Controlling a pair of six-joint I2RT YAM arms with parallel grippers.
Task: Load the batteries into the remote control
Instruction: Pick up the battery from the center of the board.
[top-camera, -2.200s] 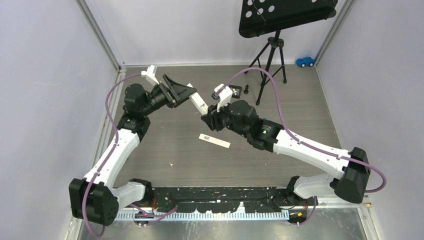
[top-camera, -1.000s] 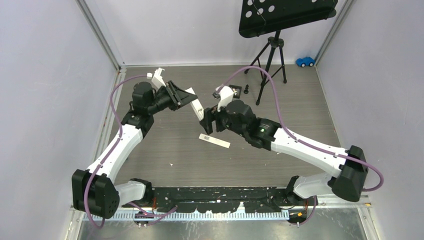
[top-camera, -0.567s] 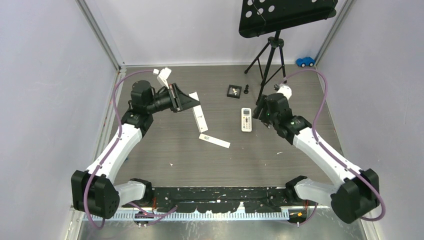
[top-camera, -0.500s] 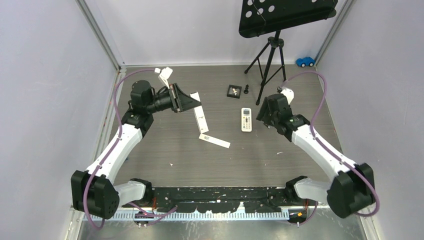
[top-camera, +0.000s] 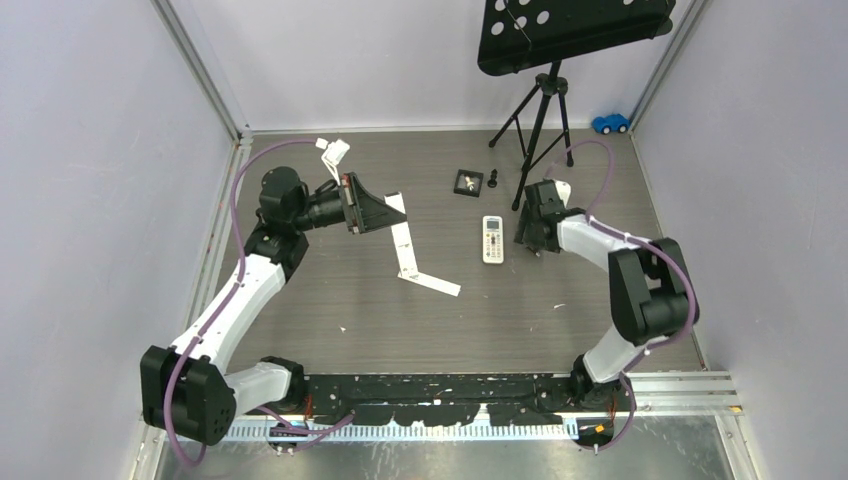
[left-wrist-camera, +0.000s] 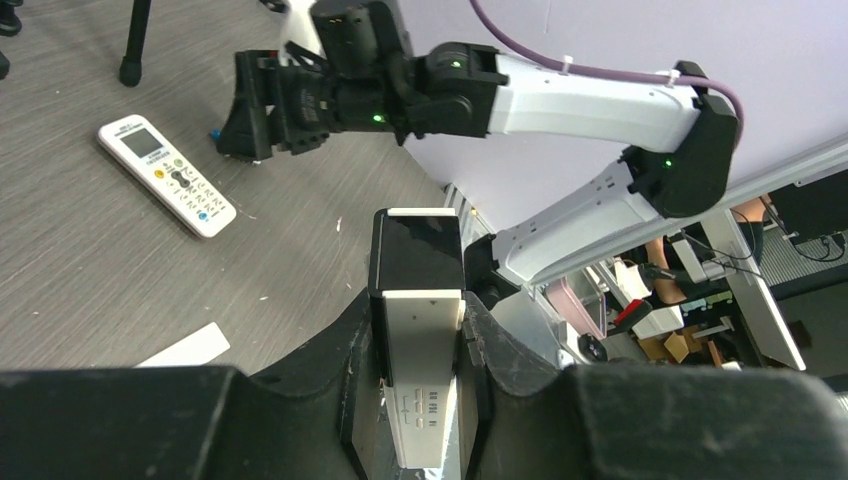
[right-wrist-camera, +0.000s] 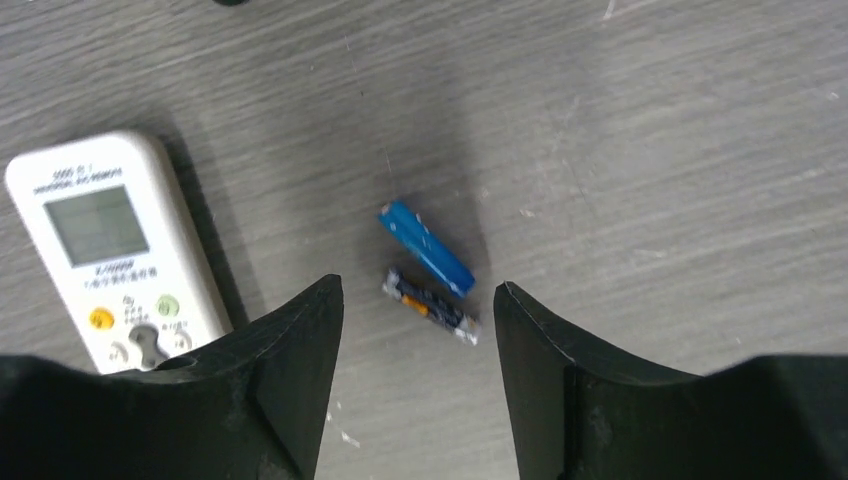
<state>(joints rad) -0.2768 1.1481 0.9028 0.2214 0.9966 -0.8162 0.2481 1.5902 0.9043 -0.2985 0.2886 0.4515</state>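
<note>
Two batteries under wide-apart right jaws, one remote tight in left jaws, second remote on table.

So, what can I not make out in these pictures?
Top view: the batteries lie hidden under the right gripper.
Left wrist view: the left gripper covers the lower end of the held remote.
Right wrist view: a finger hides the lower buttons of the lying remote.
Top view: the small black tray, contents too small.
</note>
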